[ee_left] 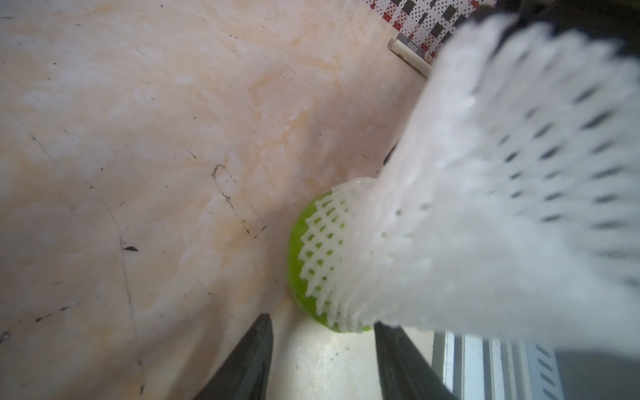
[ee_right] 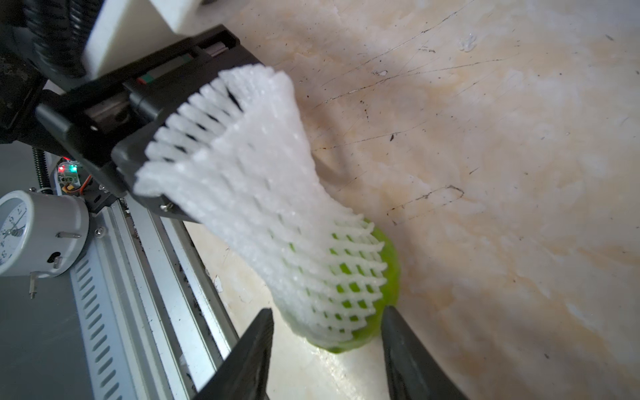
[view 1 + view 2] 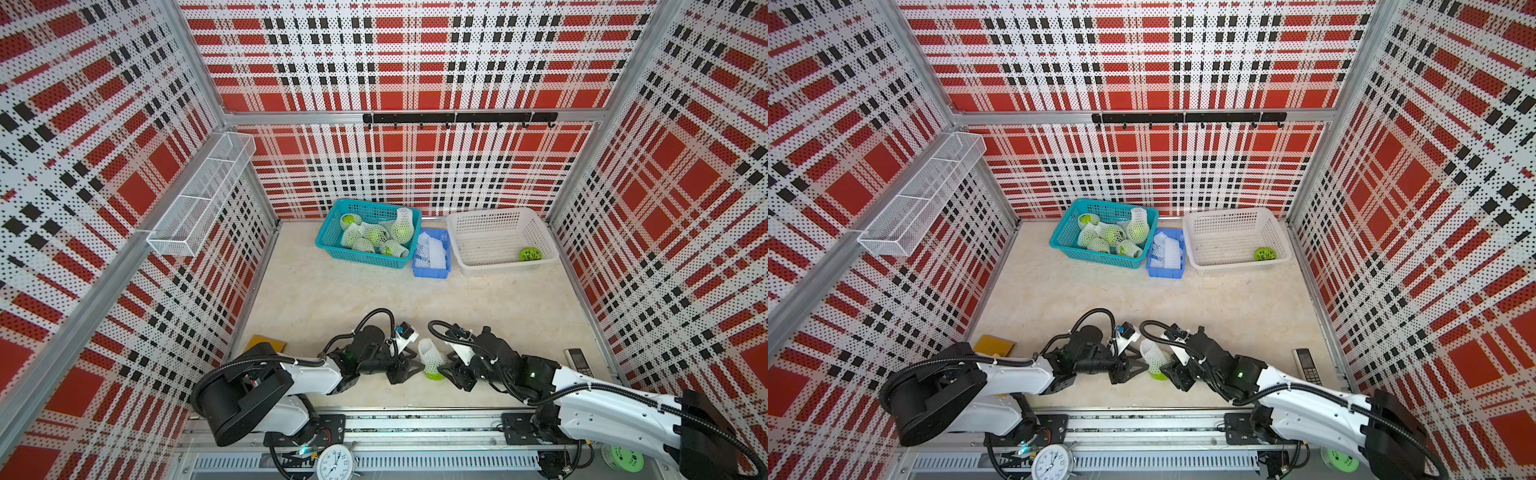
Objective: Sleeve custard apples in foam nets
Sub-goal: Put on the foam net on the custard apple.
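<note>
One custard apple (image 3: 434,376) (image 3: 1158,376) lies on the table near the front edge, between my two grippers. A white foam net (image 3: 430,355) (image 2: 263,194) sits over it and sticks up past it, flared at the top. The fruit's green underside (image 1: 299,277) shows bare. My left gripper (image 3: 415,368) (image 1: 322,332) is open, its tips just short of the fruit. My right gripper (image 3: 446,369) (image 2: 327,322) is also open, one finger on each side of the fruit's low end. Several more sleeved custard apples (image 3: 376,235) fill a teal basket (image 3: 332,232).
A blue bin (image 3: 432,272) at the back holds spare foam nets (image 3: 434,251). To its right a white basket (image 3: 498,232) holds a round green thing with dark markings (image 3: 530,254). A remote (image 3: 577,361), a yellow pad (image 3: 266,343) and a clock (image 3: 334,461) lie near the front.
</note>
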`<state>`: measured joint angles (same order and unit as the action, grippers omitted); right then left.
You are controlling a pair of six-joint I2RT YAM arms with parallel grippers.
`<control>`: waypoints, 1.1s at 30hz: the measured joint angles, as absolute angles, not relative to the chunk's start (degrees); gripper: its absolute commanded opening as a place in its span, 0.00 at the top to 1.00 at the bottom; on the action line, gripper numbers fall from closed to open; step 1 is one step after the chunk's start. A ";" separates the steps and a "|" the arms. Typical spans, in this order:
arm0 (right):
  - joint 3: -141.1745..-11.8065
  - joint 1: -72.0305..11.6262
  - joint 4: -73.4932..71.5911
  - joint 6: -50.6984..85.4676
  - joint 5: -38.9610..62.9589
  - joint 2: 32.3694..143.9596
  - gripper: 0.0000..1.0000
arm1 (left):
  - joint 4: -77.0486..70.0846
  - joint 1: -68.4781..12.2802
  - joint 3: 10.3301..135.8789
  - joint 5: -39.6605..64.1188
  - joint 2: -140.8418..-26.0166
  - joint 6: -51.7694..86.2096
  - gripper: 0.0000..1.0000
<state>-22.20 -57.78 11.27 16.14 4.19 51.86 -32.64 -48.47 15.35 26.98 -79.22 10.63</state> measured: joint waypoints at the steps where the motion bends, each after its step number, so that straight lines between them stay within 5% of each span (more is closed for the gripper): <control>1: -22.02 -57.76 11.20 16.14 4.19 51.70 0.47 | -32.56 -48.47 15.49 26.98 -79.29 10.63 0.50; 15: -20.99 -57.71 9.56 16.12 4.54 47.35 0.63 | -32.32 -48.56 17.32 27.07 -80.36 10.55 0.62; 25: -20.99 -57.52 7.14 16.45 3.53 54.00 0.86 | -31.64 -48.60 17.43 27.49 -80.55 10.39 0.83; 33: -20.99 -57.52 6.63 16.64 3.44 53.91 0.91 | -31.33 -48.60 18.20 27.70 -80.73 10.31 0.95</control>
<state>-20.99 -57.52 6.63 16.64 3.44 53.91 -31.33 -48.60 18.20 27.70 -80.73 10.31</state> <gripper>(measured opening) 0.092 0.067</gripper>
